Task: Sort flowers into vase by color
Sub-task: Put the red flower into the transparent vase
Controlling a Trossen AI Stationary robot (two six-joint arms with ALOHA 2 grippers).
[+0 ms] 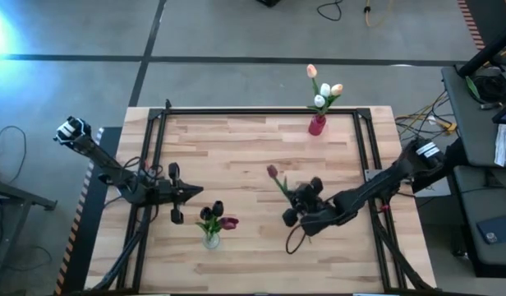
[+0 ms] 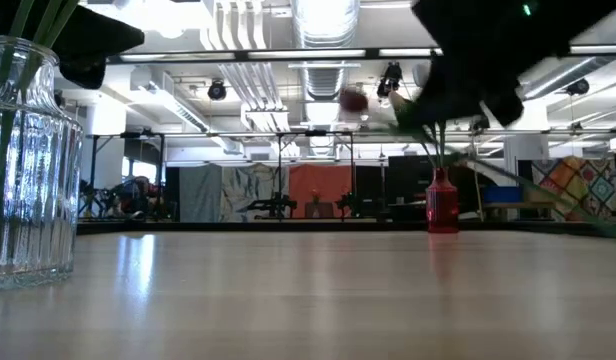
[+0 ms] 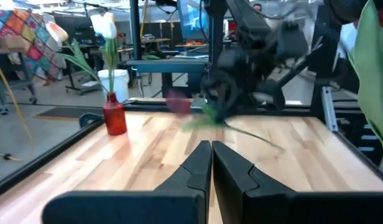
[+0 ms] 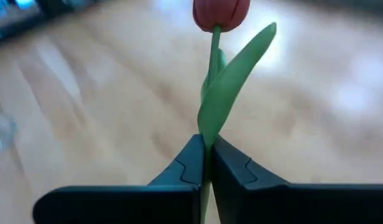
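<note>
Pinching maroon tulip (image 4: 221, 12) stem, right end effector (image 4: 206, 163) clenched, bloom beyond fingertips, left end effector (image 3: 210, 163) clenched empty.

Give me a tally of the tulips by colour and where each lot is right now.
Pale white and peach artificial tulips in the small red vase: 4
Dark maroon artificial tulips in the clear ribbed glass vase: 3, though their heads crowd together
Dark maroon tulip on a green stem, pinched in the right gripper with jaws shut: 1
Total: 8
</note>
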